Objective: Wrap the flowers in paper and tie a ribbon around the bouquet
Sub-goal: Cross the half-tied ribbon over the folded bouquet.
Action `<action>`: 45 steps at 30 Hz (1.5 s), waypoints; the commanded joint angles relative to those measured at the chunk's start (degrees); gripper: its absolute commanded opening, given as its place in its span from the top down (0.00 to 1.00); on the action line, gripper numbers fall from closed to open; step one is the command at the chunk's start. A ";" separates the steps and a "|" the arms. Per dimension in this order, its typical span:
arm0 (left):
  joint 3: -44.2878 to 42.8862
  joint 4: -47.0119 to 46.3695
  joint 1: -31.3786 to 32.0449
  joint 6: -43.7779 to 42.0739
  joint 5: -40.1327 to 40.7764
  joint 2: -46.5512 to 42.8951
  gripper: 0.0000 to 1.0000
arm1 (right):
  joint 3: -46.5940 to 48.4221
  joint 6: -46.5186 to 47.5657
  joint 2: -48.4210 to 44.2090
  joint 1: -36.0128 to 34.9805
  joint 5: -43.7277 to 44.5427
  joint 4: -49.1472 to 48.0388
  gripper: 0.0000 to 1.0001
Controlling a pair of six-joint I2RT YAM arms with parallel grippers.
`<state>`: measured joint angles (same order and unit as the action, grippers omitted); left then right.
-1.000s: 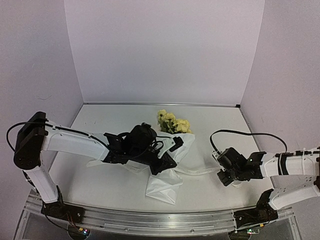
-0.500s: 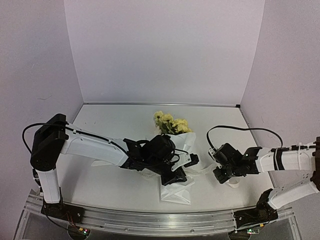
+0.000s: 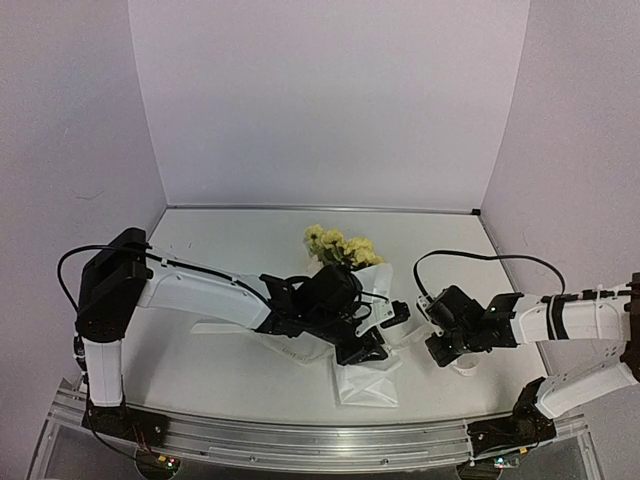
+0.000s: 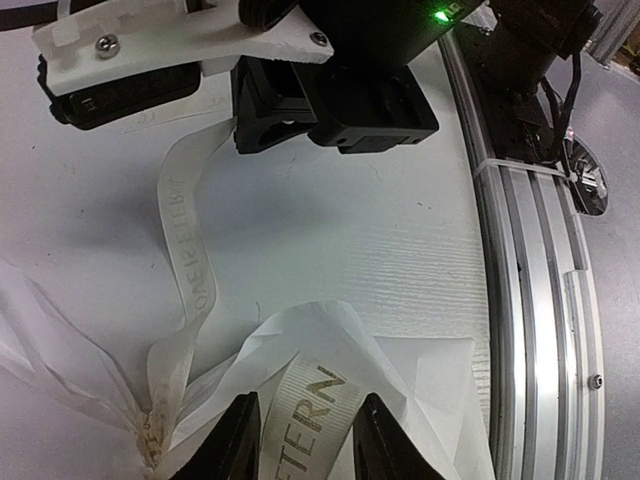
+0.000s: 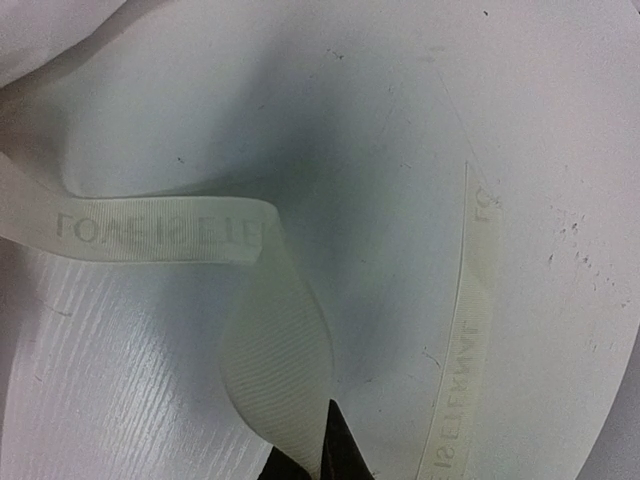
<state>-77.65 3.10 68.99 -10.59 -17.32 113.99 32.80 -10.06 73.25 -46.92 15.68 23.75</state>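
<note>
Seen from above, the flowers (image 3: 335, 247), pale yellow with green leaves, lie near the middle of a white surface (image 3: 220, 240), heads pointing away from the arms. Paper (image 3: 368, 383) wraps their stems and spreads out, crumpled, on the near side of the flowers.

The left arm reaches in from the left of the flowers. The left hand (image 3: 382, 332) sits low over the paper, just in front of the flowers. The left wrist view shows its two fingers (image 4: 238, 440) standing apart, released. A printed stretch of ribbon (image 4: 310, 410) lies flat between them on the paper.

From the gathered paper, the ribbon also runs across the bare surface toward the right hand (image 3: 438, 345). That hand sits to the right of the flowers, nearer the front edge. It is clenched, its fingertips pinching a folded loop of the ribbon just above the surface. Another length of ribbon lies flat beside that loop.
</note>
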 commanded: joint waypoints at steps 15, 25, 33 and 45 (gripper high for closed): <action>-4.36 -2.83 -0.55 3.43 -5.44 0.80 0.40 | 11.19 -3.59 -2.83 -0.02 -5.70 18.71 1.00; 0.53 -10.42 -3.21 11.65 -8.56 -6.26 0.37 | 27.85 -12.91 0.04 0.52 -17.78 39.12 1.00; 9.95 -14.33 -3.64 14.50 -6.53 -14.74 0.36 | 35.39 -38.45 1.73 0.53 -24.62 38.43 1.00; 17.88 -19.35 -1.84 13.51 0.90 -19.23 0.36 | 42.72 -74.85 11.78 0.38 -29.96 24.53 1.00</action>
<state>-60.93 -10.93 66.31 3.31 -20.52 97.34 74.35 -68.94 83.29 -46.61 -13.43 54.57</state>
